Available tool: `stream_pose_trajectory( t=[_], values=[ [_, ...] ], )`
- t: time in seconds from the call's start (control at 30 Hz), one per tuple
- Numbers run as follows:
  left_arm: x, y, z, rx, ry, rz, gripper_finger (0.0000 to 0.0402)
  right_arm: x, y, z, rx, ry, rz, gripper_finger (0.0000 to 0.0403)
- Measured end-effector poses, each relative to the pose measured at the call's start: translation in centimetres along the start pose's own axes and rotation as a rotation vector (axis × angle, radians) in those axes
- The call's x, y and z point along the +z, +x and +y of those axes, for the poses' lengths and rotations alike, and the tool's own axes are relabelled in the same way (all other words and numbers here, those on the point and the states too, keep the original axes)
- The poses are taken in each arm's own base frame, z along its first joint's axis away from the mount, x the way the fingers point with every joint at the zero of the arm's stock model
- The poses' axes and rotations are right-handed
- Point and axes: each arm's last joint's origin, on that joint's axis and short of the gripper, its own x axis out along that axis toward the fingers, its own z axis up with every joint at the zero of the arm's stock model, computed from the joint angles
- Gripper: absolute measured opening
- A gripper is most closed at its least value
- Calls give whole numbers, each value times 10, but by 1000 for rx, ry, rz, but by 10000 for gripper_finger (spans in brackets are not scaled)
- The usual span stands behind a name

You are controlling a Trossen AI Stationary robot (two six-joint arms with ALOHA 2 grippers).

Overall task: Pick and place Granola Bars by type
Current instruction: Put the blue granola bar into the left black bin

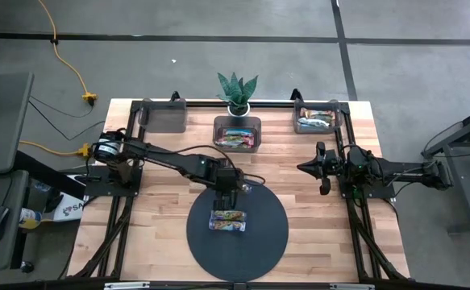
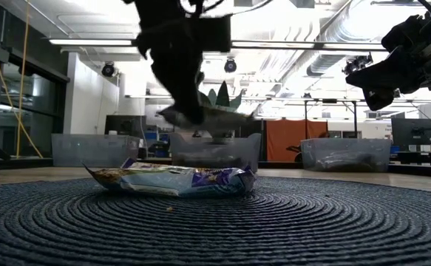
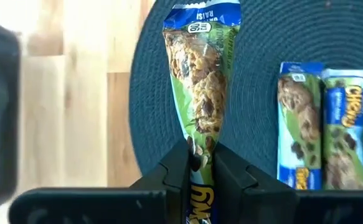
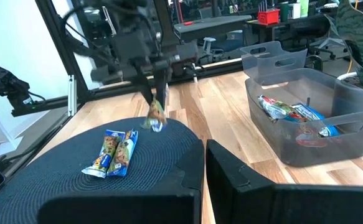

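"Chewy" on green-blue bar (image 3: pixel 346 134) wrapper on mat.

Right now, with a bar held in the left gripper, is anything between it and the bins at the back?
Nothing visible. The left gripper holds the granola bar above the mat; only bare table lies before the middle bin.

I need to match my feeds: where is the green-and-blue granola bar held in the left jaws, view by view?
High view: the held bar at the round mat's far edge.
Low view: hanging above the two lying bars.
Left wrist view: centre, pinched at one end.
Right wrist view: dangling over the mat's far side.
Shared landmark: the two lying bars.
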Motion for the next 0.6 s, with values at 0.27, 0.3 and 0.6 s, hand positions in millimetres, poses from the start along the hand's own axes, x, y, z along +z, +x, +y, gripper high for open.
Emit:
stream_pose_trajectory(
  t=[0.27, 0.3, 0.6],
  values=[
    [6, -47, 8, 4, -5, -99, 43, 0, 0, 0, 0, 0, 2, 0],
    [5, -54, 10, 3, -3, -109, 43, 0, 0, 0, 0, 0, 4, 0],
    [-15, -121, 49, 41, -57, -228, 43, -1, 1, 0, -1, 0, 8, 0]
  ],
)
